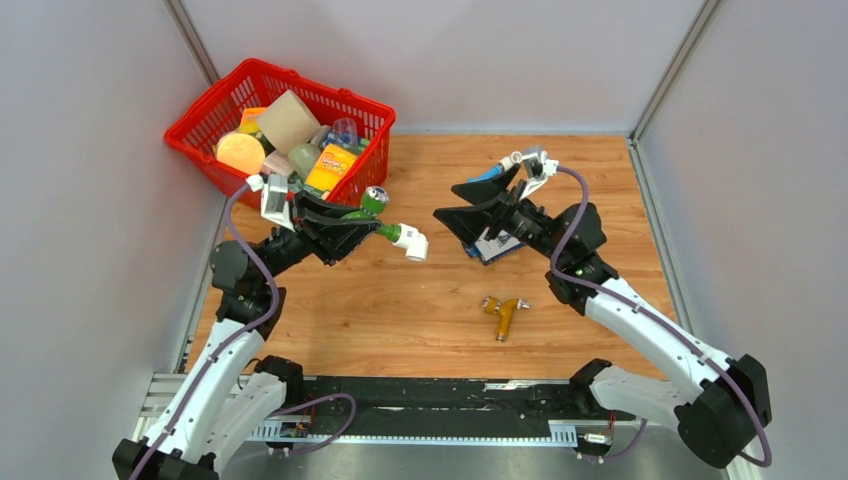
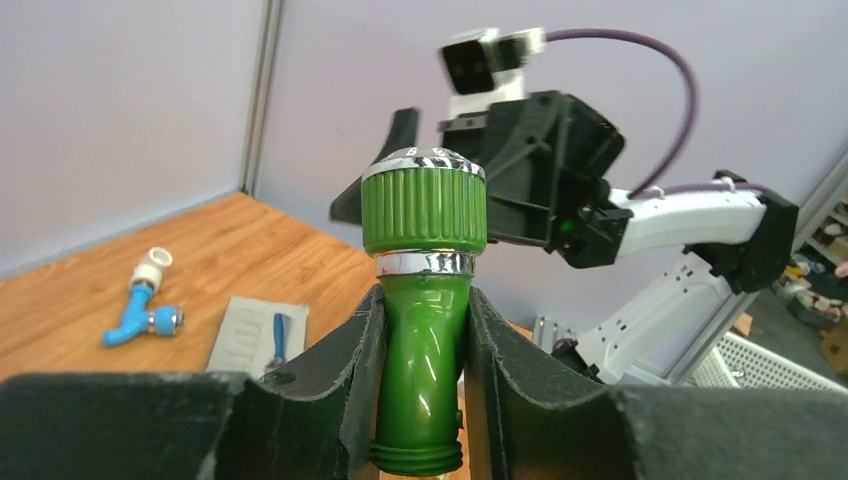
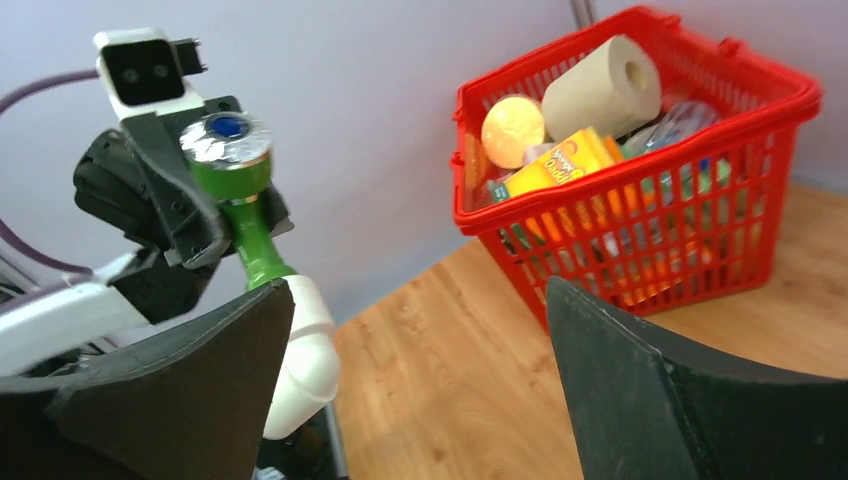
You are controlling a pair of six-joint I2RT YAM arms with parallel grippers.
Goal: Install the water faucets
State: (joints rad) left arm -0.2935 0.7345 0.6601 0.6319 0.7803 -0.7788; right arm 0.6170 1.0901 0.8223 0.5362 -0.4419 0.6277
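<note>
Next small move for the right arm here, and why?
Probably shift the right gripper over the white elbow and close. It's open, the elbow sits beside one finger, on the end of the green faucet clamped in the left gripper.

The green faucet point(image 2: 425, 350) has a glossy plastic body, a ribbed knob, and a mirror-bright ring and cap that look like metal. The jaws of the left gripper point(image 2: 423, 305) are matt black with a rough, grainy face. The bench point(image 1: 420, 320) looks like smooth wood-grain board. At its 11 o'clock, the basket point(image 1: 200, 160) is shiny red plastic mesh. The roll point(image 1: 287, 120) inside it is matt brownish paper.
</note>
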